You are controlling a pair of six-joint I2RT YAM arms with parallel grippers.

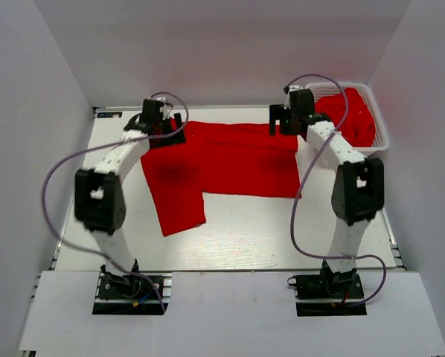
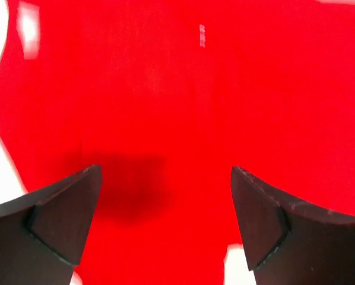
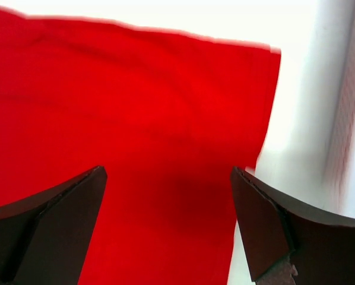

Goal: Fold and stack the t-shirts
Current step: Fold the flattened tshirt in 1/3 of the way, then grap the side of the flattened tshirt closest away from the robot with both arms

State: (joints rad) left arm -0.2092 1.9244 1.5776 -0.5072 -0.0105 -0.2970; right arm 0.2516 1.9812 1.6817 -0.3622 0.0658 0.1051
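Table (image 1: 230,245) first: the spread t-shirt (image 1: 237,160) lies across its far half, mostly flat. One part hangs toward the near-left, and a darker block mid-right may be a doubled layer; we cannot tell. It is not a tidy folded packet yet.

White mesh basket (image 1: 380,140) sits at the far-right corner, just beside the shirt's right end. Bunched t-shirts (image 1: 353,111) fill it, still unfolded; we can't count them.

Progress, as we judge it: early. No finished fold and no stack is seen anywhere on the table. Left to do: fold this one, then pull, fold and stack the rest from the basket.

L gripper (image 1: 161,128) is over the shirt's far-left corner and R gripper (image 1: 282,125) over its far-right edge, near the basket.

Both wrist cams show the fingers (image 2: 59,214) spread wide, with red cloth below them and nothing pinched between. Same on the R side, where the cloth's right edge and the white table show past the fingers (image 3: 266,225). Neither has hold of anything. Touching the cloth or above it: above it.
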